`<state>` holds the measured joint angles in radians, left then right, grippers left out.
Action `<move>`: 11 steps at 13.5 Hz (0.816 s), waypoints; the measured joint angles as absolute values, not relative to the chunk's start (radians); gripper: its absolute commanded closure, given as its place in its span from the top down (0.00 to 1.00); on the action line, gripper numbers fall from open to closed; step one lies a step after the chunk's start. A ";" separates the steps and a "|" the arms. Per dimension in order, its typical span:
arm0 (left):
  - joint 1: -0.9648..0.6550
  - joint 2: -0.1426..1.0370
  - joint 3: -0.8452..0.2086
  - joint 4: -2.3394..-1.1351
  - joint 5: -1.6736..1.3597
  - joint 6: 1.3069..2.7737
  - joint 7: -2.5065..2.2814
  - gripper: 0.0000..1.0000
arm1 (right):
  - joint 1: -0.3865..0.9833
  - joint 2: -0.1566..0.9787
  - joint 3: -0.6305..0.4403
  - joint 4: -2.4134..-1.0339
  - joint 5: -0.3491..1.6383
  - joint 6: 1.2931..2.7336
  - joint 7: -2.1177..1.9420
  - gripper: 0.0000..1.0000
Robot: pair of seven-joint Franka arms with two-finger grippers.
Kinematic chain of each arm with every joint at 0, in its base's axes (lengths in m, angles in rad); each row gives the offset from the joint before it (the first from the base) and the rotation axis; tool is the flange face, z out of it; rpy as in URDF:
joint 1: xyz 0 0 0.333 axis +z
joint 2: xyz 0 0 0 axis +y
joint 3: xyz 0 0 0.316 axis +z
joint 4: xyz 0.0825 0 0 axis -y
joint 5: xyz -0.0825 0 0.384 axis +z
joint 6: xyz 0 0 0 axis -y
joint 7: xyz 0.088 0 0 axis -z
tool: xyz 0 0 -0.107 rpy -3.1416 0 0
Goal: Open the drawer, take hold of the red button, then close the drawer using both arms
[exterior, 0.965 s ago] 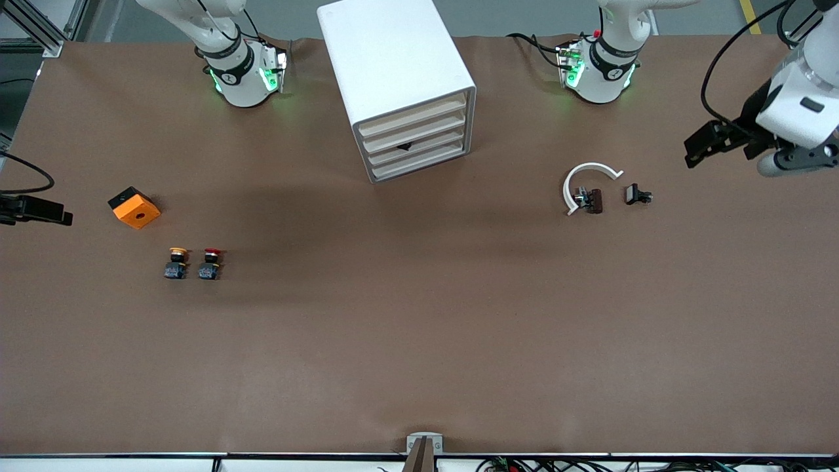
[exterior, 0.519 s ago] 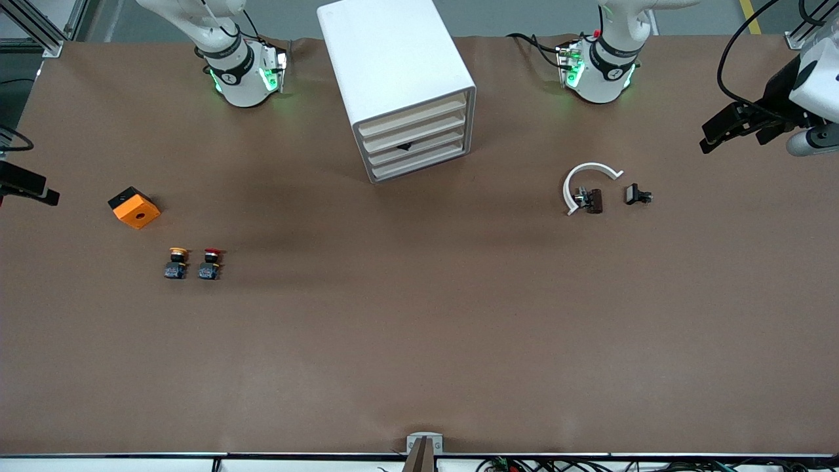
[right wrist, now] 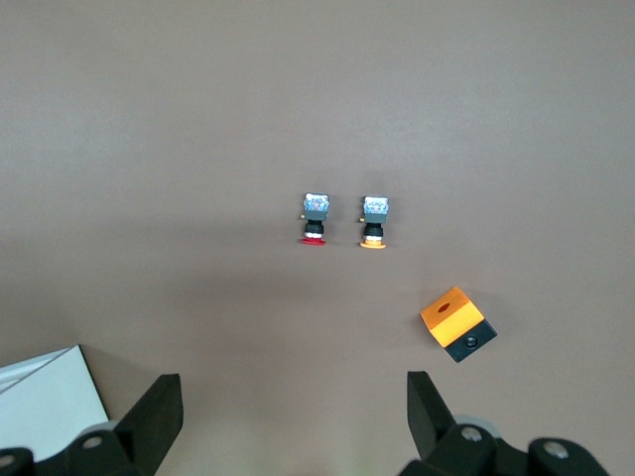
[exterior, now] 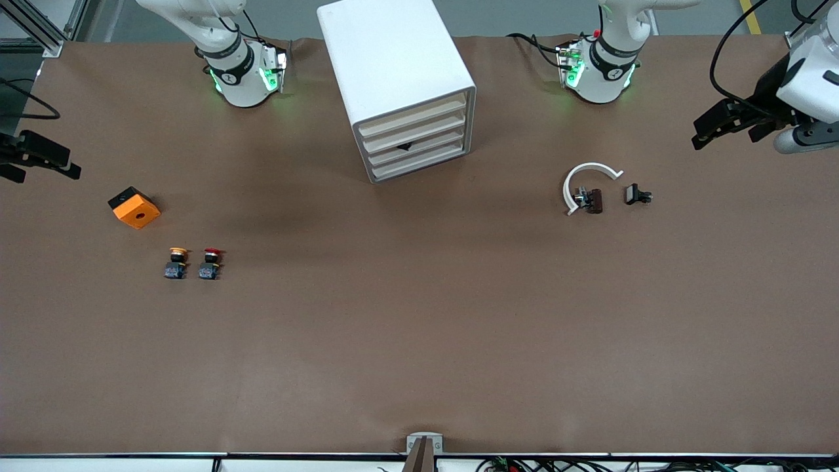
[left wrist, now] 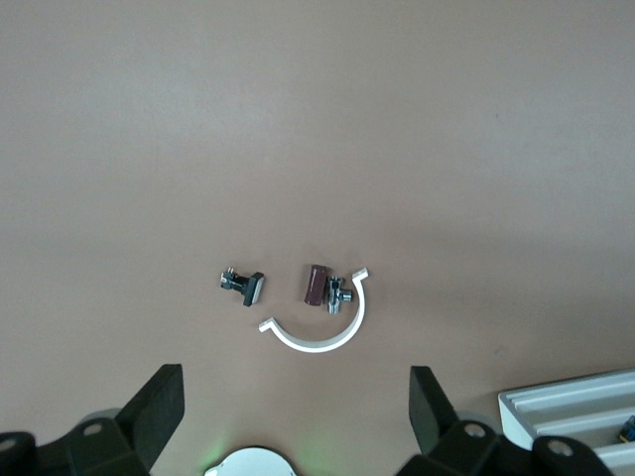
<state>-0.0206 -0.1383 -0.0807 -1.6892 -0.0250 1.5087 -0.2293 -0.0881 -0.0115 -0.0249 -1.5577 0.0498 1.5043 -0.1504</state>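
button [exterior: 211, 263] with the red cap sits on the brown surface [exterior: 419, 328] toward my right arm's end, nearer to the front camera than the orange cube [exterior: 134, 207]. a twin button with an orange-yellow cap [exterior: 175, 263] stands just beside it.

my right hand [exterior: 39, 160] hangs up in the air over the edge of the surface at that end, fingers [right wrist: 149, 421] wide apart and holding nothing. it looks down on both buttons and the cube.

my left hand [exterior: 721, 124] is up in the air over the other end of the surface, fingers [left wrist: 154, 416] wide apart too, and empty. under it lie a white curved piece [exterior: 612, 174], a small brown part [exterior: 593, 200] touching it, and a little black part [exterior: 636, 195] near them.

the white cabinet [exterior: 393, 78] stands between my two arm bases. its drawer [exterior: 413, 152] and the three others like it are pushed in. a small dark mark shows on one drawer front. nothing lies between the button and the cabinet.
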 measured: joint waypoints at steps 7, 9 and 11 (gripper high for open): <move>-0.026 -0.146 -0.099 -1.689 -0.019 1.510 -0.229 1.00 | -0.054 -0.096 -0.036 -1.610 0.004 1.510 -0.149 1.00; -0.026 -0.151 -0.108 -1.689 -0.013 1.517 -0.229 1.00 | -0.060 -0.096 -0.037 -1.615 0.006 1.510 -0.149 1.00; -0.022 -0.153 -0.107 -1.689 -0.010 1.523 -0.229 1.00 | -0.063 -0.097 -0.037 -1.615 0.014 1.507 -0.149 1.00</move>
